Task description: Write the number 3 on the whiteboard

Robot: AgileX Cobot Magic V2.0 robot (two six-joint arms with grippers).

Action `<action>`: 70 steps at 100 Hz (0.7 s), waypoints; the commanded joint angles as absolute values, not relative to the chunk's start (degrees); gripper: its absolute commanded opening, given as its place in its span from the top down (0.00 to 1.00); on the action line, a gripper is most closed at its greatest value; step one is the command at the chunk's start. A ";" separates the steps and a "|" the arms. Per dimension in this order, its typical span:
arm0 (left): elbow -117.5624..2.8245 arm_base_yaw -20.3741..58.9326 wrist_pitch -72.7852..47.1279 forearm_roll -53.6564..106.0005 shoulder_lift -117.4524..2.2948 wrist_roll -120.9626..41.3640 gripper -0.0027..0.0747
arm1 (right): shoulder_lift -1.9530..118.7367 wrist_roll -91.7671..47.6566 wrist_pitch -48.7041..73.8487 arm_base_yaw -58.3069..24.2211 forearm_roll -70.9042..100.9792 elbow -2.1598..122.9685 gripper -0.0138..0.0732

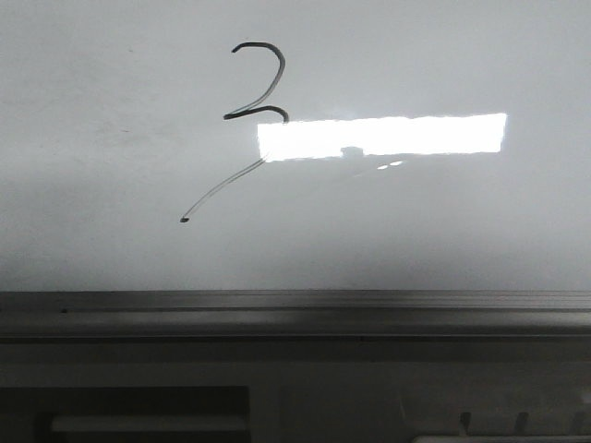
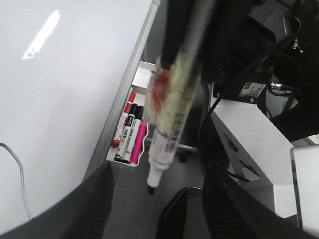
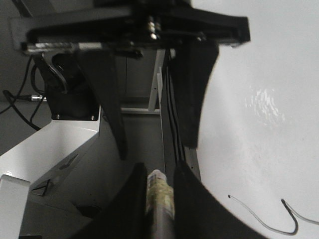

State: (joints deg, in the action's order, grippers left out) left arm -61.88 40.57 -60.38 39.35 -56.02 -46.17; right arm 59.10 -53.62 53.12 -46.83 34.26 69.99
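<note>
The number 3 (image 1: 254,101) is seen fully drawn on the whiteboard (image 1: 443,231), just beside the bright reflection (image 1: 383,136), so little writing appears left, while a marker (image 3: 159,196) is clamped in the right gripper (image 3: 158,199), well apart from the board.

Dim, grey, grainy pictures. On the whiteboard (image 1: 416,240) a bright rectangular glare burns at three o'clock from centre. Both wrist views blur near objects heavily.
</note>
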 commanded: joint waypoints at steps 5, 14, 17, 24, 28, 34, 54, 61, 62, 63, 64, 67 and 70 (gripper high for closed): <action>-63.94 40.61 -58.60 43.34 -56.54 -46.43 0.48 | 58.53 -54.44 48.33 -48.58 36.85 71.84 0.91; -63.94 40.61 -58.60 44.17 -56.53 -46.43 0.48 | 58.53 -54.44 47.33 -49.02 36.85 71.84 0.91; -63.94 40.61 -58.60 44.59 -56.53 -46.43 0.48 | 58.53 -54.44 47.10 -49.02 36.85 71.84 0.91; -63.94 40.61 -58.60 45.36 -56.53 -46.43 0.48 | 58.53 -54.44 46.61 -49.02 36.85 71.84 0.91; -63.94 40.61 -58.60 45.36 -56.53 -46.43 0.48 | 58.53 -54.44 46.47 -49.11 36.85 71.84 0.91; -63.94 40.61 -58.60 45.36 -56.53 -46.43 0.48 | 58.53 -54.44 46.47 -49.16 36.85 71.84 0.91; -63.94 40.61 -58.60 45.36 -56.53 -46.43 0.64 | 58.53 -54.48 46.47 -49.16 38.13 71.84 0.91; -63.94 40.61 -58.60 45.36 -56.53 -46.43 0.71 | 58.53 -54.48 46.70 -49.16 38.39 71.84 0.91; -63.94 40.61 -58.60 45.36 -56.53 -46.43 0.71 | 58.53 -54.48 46.82 -49.16 38.54 71.84 0.91; -63.94 40.61 -58.60 45.36 -56.53 -46.43 0.72 | 58.53 -54.48 46.80 -49.16 38.54 71.84 0.91; -63.94 40.61 -58.60 45.36 -56.53 -46.43 0.73 | 58.53 -54.48 46.93 -49.16 38.65 71.84 0.91; -63.94 40.61 -58.60 45.36 -56.53 -46.43 0.74 | 58.53 -54.48 46.93 -49.26 38.67 71.84 0.91; -63.94 40.61 -58.60 45.36 -56.53 -46.43 0.75 | 58.43 -54.48 47.02 -49.24 39.07 71.84 0.91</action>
State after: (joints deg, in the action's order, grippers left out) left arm -61.99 40.57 -60.65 42.08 -56.89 -46.51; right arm 59.19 -53.95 50.00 -49.14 35.84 69.99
